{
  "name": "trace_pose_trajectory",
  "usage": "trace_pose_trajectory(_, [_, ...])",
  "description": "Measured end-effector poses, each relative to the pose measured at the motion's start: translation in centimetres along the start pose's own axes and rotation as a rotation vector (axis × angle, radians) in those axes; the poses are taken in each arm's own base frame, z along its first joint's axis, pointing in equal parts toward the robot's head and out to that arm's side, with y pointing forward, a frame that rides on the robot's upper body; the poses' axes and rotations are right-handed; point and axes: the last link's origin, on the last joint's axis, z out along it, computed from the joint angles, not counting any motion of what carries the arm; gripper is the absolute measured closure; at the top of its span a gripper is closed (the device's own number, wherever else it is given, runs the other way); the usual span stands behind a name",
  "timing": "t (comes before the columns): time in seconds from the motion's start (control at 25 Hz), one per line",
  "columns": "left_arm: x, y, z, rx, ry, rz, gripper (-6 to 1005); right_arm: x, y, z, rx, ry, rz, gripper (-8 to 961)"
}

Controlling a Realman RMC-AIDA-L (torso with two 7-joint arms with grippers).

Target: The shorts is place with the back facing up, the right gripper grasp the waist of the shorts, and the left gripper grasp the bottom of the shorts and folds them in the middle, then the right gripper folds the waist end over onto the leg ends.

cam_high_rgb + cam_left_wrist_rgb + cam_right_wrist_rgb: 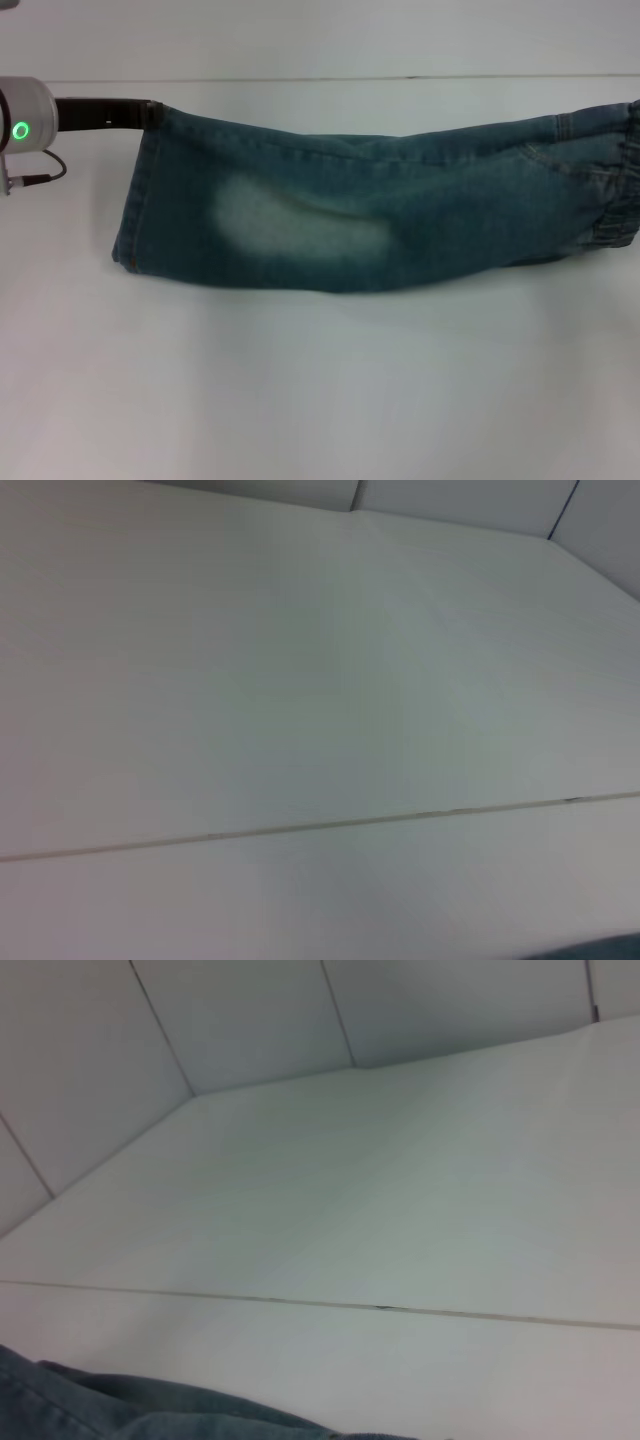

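Observation:
In the head view the shorts (400, 210) stretch across the white table as one long band, doubled over lengthwise, with a pale faded patch (290, 225) showing. The leg hem (135, 205) is at the left and the elastic waist (620, 190) runs out of the picture at the right. My left gripper (152, 113), black on a silver cuff with a green light (20, 130), is shut on the far corner of the hem. The right gripper is out of view. Its wrist view shows only an edge of denim (120, 1410) close below the camera.
The white table (320, 400) spreads in front of the shorts. A thin seam (300, 79) crosses it just behind them, also seen as a seam line (300, 827) in the left wrist view. White wall panels (250, 1020) stand at the back.

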Motion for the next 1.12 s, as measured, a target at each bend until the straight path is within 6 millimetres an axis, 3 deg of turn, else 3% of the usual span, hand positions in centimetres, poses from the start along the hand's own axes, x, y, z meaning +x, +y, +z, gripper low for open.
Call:
trace_pose_trajectory(0.56, [0.3, 0.7, 1.4, 0.028, 0.027, -0.005, 943, -0.8, -0.4, 1.3, 0.064, 0.012, -0.029, 886])
trace_pose_trajectory(0.92, [-1.8, 2.5, 3.4, 0.054, -0.004, 0.035, 925, -0.6, -0.9, 2.7, 0.125, 0.027, -0.044, 863])
trace_pose_trajectory(1.12, [-2.8, 2.1, 4.0, 0.1, -0.007, 0.012, 747, -0.8, -0.9, 3.4, 0.142, 0.026, -0.055, 851])
